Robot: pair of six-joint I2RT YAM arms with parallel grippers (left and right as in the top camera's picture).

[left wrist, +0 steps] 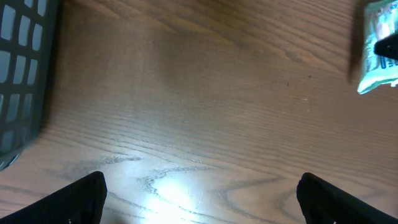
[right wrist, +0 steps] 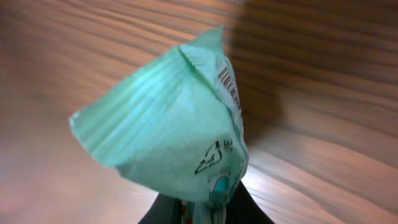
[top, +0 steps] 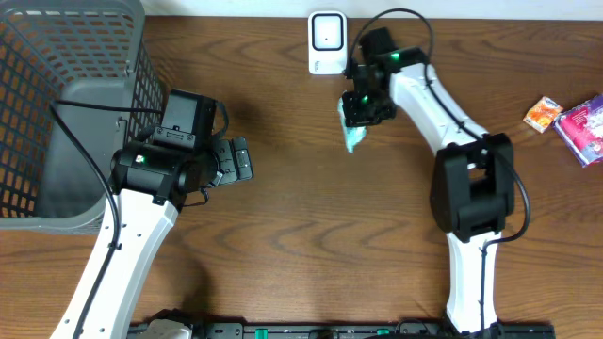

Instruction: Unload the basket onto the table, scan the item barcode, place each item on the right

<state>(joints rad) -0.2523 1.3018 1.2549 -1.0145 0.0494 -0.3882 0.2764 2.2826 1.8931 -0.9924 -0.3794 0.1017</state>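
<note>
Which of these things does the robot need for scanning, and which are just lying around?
For the job:
teal crinkly plastic packet, pinched in the right claw
white boxy scanner at the table's far edge

Just lying about:
grey plastic mesh basket
small orange packet
shiny pink packet
left claw, open and empty

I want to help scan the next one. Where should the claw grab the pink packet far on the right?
Probably from straight above: the pink packet lies flat on the table, so no edge is lifted to slide under. Pinch across its shorter width, near the middle, clear of the orange packet beside it.
</note>
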